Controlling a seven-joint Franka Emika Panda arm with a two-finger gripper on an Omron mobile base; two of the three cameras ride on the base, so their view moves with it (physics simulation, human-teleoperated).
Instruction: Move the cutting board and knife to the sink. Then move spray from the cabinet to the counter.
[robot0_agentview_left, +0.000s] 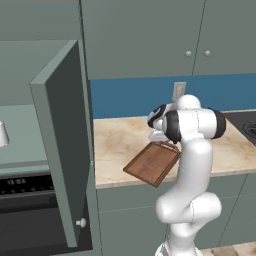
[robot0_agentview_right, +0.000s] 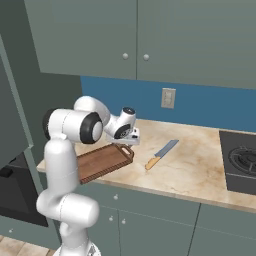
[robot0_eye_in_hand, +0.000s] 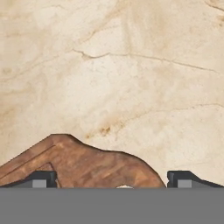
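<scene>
tool (robot0_eye_in_hand: 112, 181): we see it hovering low over the handle end of the cutting board (robot0_agentview_right: 102, 161), jaws wide apart, nothing in them
cutting board: lies flat on the bench (robot0_agentview_right: 200, 165), near its front edge, the far corner from the handle hanging a little past that edge
knife (robot0_agentview_right: 161, 153): on the bench beside the cutting board, on its handle side, apart from it, orange handle toward the front edge
cabinet door (robot0_agentview_left: 62, 145): swung open beside the cutting board, on the side away from the knife
spray: we cannot tell where it is; a small pale thing (robot0_agentview_left: 2, 134) sits on the cabinet shelf, too cropped to name
step: we judge the board pickup is not yet made
risk 1: fingertips straddle the handle loop unevenly in the hand view; we think a close here could pinch the rim only and let the board tip out
risk 2: a push downward on the handle end could lever the overhanging corner and slide the board off the bench
risk 3: we think a swing with the long board could clip the open cabinet door
</scene>
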